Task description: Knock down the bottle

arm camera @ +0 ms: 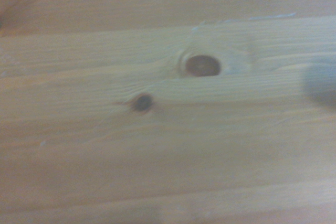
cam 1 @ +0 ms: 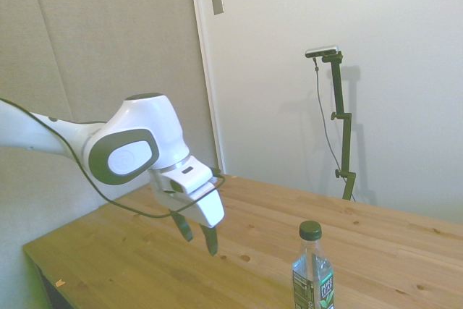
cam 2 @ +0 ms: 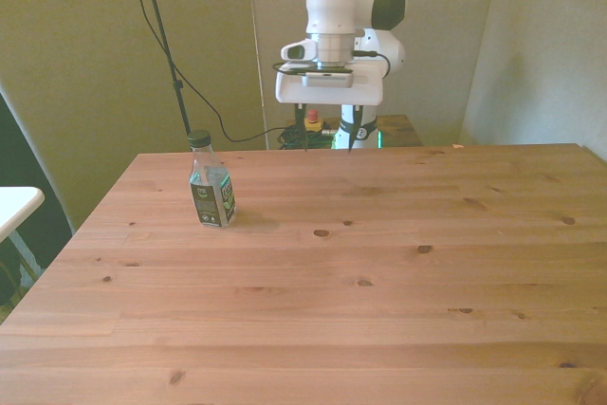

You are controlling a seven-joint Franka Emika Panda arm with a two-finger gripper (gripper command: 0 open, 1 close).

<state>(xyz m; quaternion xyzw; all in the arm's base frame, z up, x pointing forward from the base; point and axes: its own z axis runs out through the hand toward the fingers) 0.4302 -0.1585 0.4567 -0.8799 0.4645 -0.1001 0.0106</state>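
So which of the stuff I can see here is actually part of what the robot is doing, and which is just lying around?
Part of the job:
- the bottle, standing upright on the table
- the gripper, fingers apart, holding nothing, well clear of the bottle

Just there:
- a red and yellow object and cables on a wooden stand behind the table

Bare wooden table (cam 2: 379, 272) (two dark knots (arm camera: 202, 65) close up), plain walls (cam 1: 405, 48)
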